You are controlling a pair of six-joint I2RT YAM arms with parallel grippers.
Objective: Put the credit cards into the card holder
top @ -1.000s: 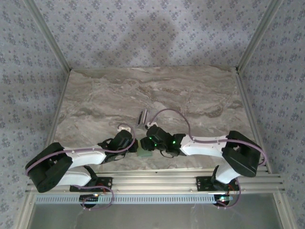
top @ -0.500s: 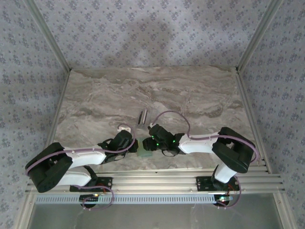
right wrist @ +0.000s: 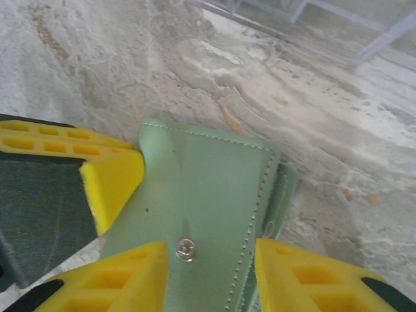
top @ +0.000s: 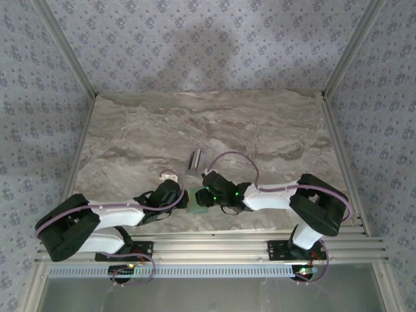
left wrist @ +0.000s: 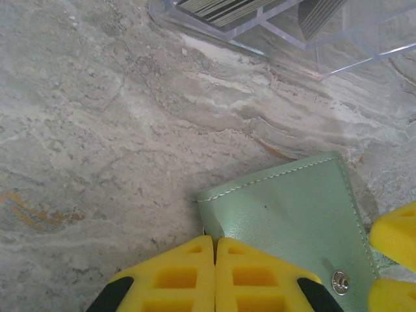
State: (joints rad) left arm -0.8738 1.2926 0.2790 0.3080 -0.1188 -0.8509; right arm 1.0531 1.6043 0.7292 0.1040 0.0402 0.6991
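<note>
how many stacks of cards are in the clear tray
2: a first stack and a second stack, side by side in the clear tray, beyond the card holder. Cards per stack can't be counted.

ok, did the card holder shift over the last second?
No. In the top view the card holder sits the same short way in from the table's near edge as before.
</note>
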